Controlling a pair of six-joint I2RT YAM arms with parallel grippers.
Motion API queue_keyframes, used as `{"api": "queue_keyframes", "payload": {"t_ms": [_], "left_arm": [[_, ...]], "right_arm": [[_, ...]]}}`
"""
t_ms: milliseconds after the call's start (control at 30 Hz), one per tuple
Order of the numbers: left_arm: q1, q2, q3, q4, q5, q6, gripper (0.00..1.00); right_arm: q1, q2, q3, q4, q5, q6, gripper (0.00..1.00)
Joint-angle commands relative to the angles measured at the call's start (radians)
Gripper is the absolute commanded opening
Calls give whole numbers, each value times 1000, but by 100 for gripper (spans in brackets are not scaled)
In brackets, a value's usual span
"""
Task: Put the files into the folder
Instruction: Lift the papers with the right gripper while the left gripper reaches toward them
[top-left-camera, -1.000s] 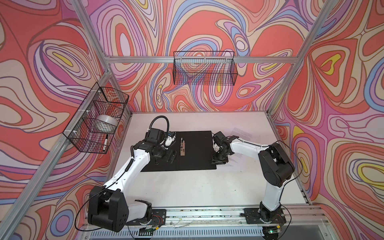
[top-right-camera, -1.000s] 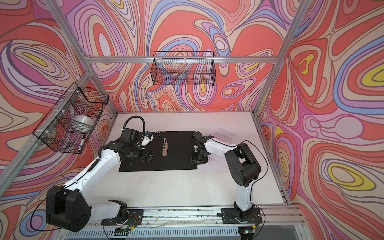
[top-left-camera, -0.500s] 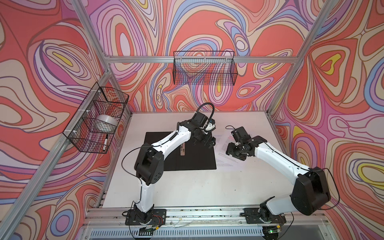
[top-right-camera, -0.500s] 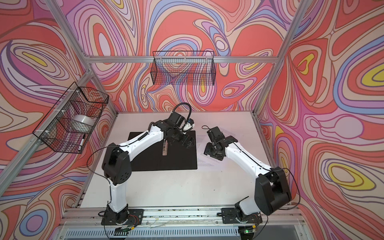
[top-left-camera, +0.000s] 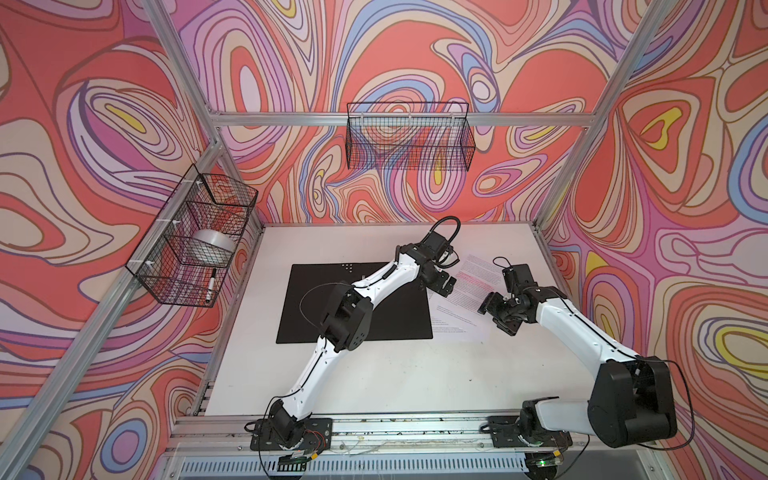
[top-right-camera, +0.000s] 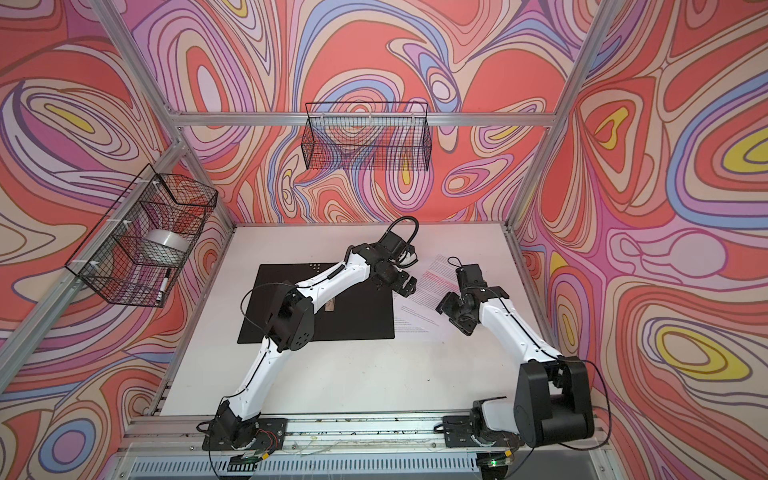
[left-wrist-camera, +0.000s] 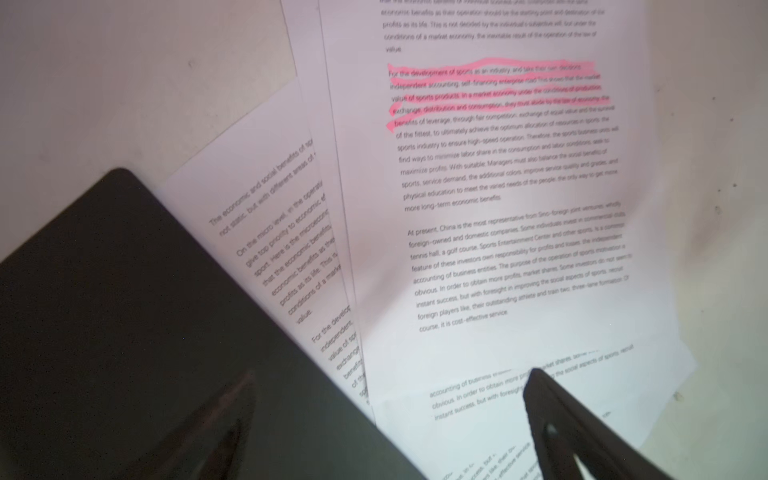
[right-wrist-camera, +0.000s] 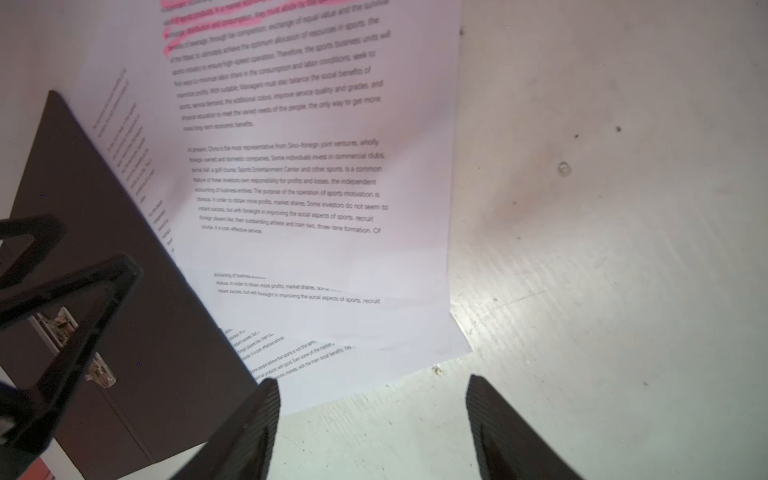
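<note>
The folder (top-left-camera: 307, 316) (top-right-camera: 361, 316) lies open and flat on the white table, black inside up, with a metal clip (right-wrist-camera: 62, 328) at its spine. The files (top-left-camera: 461, 299) (top-right-camera: 419, 307), white printed sheets fanned out, lie to its right; the top one has pink highlighted lines. The folder's right edge (left-wrist-camera: 124, 311) covers their left margin (left-wrist-camera: 498, 249). My left gripper (top-left-camera: 442, 284) (left-wrist-camera: 390, 374) hovers open over that edge, one finger above the folder, one above the sheets. My right gripper (top-left-camera: 496, 316) (right-wrist-camera: 372, 380) is open over bare table at the sheets' near right corner (right-wrist-camera: 311, 249).
A wire basket (top-left-camera: 195, 241) on the left wall holds a white bowl (top-left-camera: 212, 245) and a marker (top-left-camera: 210, 284). Another wire basket (top-left-camera: 409, 141) hangs on the back wall. Aluminium posts frame the table.
My left gripper swept from the folder's left part across to its right edge over the files. My right gripper left the folder's right edge, moved right over the sheets and opened wider.
</note>
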Motion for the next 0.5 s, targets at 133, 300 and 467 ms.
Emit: {"api": "queue_keyframes", "payload": {"t_ms": [133,300,467], "left_arm": [[-14,88,89,-82,-14,-45,100],[-14,104,96,-88,14,-86,100],[-11,115,96,-98,39,-111,100]], "right_arm": [[-65,51,-44,107,-87,-33,75],[-96,93,-33,119,-92,-64,75],[-112,125,-25,126,-89,-84,75]]}}
